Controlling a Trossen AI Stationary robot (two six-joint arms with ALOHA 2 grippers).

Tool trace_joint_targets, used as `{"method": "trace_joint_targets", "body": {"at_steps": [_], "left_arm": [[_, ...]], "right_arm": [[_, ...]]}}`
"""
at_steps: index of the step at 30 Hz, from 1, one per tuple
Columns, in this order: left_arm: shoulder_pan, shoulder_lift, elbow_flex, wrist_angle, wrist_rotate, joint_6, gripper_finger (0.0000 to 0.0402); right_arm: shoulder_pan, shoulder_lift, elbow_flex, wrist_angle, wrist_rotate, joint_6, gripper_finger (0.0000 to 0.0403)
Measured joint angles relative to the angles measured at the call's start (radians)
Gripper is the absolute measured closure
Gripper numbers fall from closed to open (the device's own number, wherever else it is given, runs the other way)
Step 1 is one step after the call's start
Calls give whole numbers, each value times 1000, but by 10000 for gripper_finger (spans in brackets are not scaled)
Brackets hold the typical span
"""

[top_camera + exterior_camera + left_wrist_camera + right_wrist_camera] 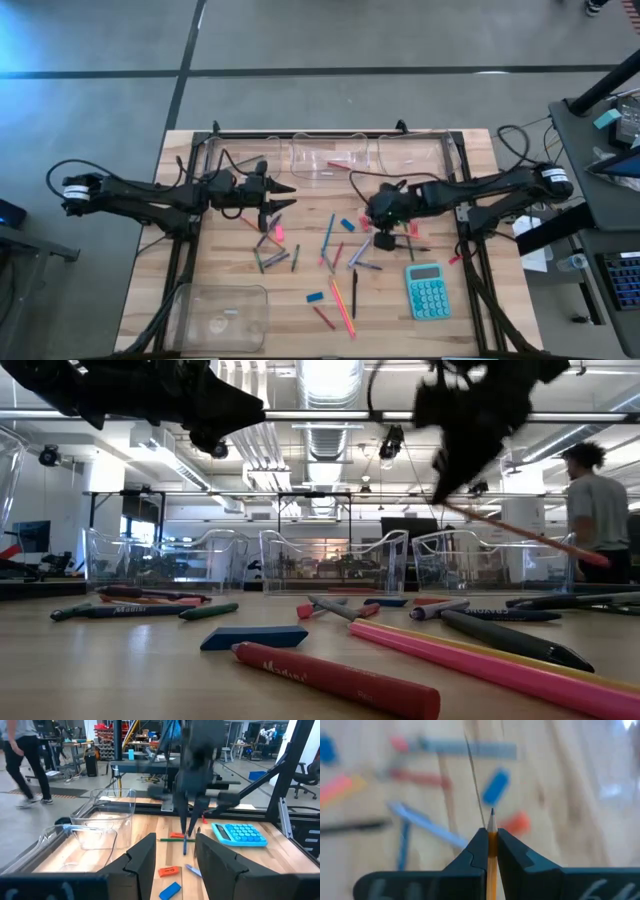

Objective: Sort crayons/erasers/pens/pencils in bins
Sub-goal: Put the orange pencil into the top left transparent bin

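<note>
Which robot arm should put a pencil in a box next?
Probably the right. The right gripper is already shut on an orange pencil, lifted above the table near the far bins. The left gripper is open and holds nothing.

Teal calculator (427, 290) sitting on the wooden table (230, 262), and a person (600, 510) walking around in the back.

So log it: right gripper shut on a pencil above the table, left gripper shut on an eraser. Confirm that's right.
Not quite. The left gripper is open and holds nothing: the left wrist view shows its fingers apart, with erasers and other things lying beyond them. The rest stands: the right gripper is shut on an orange pencil above the table.
</note>
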Motion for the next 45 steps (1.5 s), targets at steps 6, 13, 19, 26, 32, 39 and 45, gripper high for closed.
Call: {"method": "trace_joint_targets", "body": {"at_steps": [6, 13, 19, 26, 32, 39, 45], "left_arm": [[0, 37, -8, 13, 0, -15, 277], [1, 149, -11, 140, 0, -15, 277], [-15, 270, -11, 396, 11, -14, 277], [-17, 431, 27, 536, 15, -8, 254], [-21, 508, 89, 534, 16, -14, 195], [-21, 543, 103, 522, 27, 19, 199], [-21, 529, 107, 515, 29, 21, 316]], "right_arm": [[-8, -16, 89, 421, -1, -164, 389], [-62, 43, 147, 769, -105, -221, 389], [-95, 98, 165, 809, -109, -213, 390], [-107, 170, 205, 889, -110, -202, 390], [-107, 198, 223, 898, -123, -202, 390], [-106, 188, 223, 901, -131, -198, 390], [-105, 185, 223, 904, -132, -200, 390]]}}
